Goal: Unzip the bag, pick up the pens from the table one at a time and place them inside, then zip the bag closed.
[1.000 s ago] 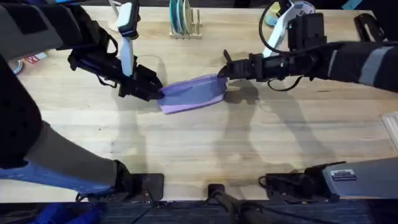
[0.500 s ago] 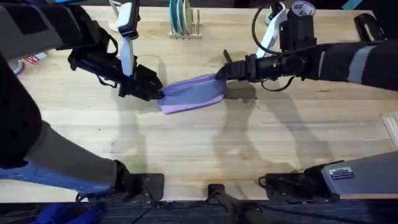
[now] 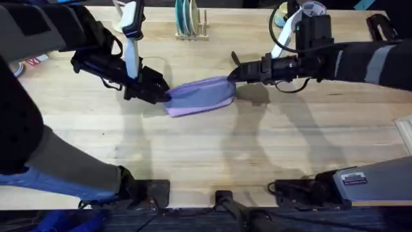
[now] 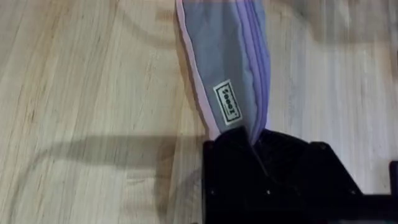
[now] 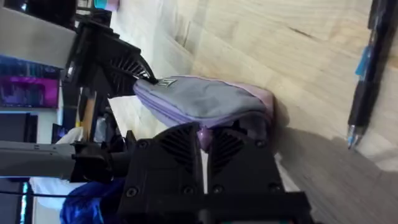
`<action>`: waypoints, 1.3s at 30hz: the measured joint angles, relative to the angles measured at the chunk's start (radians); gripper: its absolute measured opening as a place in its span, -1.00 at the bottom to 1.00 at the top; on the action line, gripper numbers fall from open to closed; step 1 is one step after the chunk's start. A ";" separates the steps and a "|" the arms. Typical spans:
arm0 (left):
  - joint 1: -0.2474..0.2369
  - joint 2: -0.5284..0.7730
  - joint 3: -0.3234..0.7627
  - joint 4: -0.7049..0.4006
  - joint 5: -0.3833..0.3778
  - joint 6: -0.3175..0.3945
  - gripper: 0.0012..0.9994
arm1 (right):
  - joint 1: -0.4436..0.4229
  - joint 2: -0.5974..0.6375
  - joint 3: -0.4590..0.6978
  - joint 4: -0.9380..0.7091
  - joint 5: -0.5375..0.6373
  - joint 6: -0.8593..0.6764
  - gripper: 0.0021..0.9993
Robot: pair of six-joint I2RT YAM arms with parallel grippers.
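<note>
Bag point(image 3: 199, 96): lavender, on desk point(image 3: 206, 154), stretched between both fingers.
Left fingers point(image 3: 163, 96): closed on bag's labelled end.
Right fingers point(image 3: 233, 76): pinching opposite end; zipper pull hard to make out.
Pen point(image 5: 367, 68): dark, blue band, beyond right fingers, partly cut off.

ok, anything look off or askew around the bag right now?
Nothing damaged or spilled. The bag lies slanted on the table, pinched at each end by the left gripper and right gripper. A pen lies loose beside it.

A wooden rack point(image 3: 191, 31) holding upright plates point(image 3: 186, 15) stood at the bench's point(image 3: 206, 148) far edge, near the middle.
</note>
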 joint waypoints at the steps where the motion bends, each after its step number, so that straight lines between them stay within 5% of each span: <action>1: 0.000 0.000 0.000 0.001 0.000 0.000 -0.91 | 0.000 0.000 0.005 -0.002 0.001 0.000 -0.94; 9: -0.003 0.000 0.000 0.004 0.006 0.000 -0.91 | 0.048 -0.097 0.063 -0.076 0.115 -0.060 -0.94; 17: -0.003 0.000 0.000 0.004 0.001 0.000 -0.91 | 0.166 -0.151 0.171 -0.255 0.366 -0.234 -0.94; 30: 0.012 0.000 0.000 -0.007 -0.066 0.000 -0.91 | 0.403 -0.151 0.190 -0.109 0.649 -0.317 -0.94; 39: 0.013 0.000 0.000 -0.012 -0.105 0.000 -0.91 | 0.524 -0.163 0.202 -0.072 0.689 -0.330 -0.94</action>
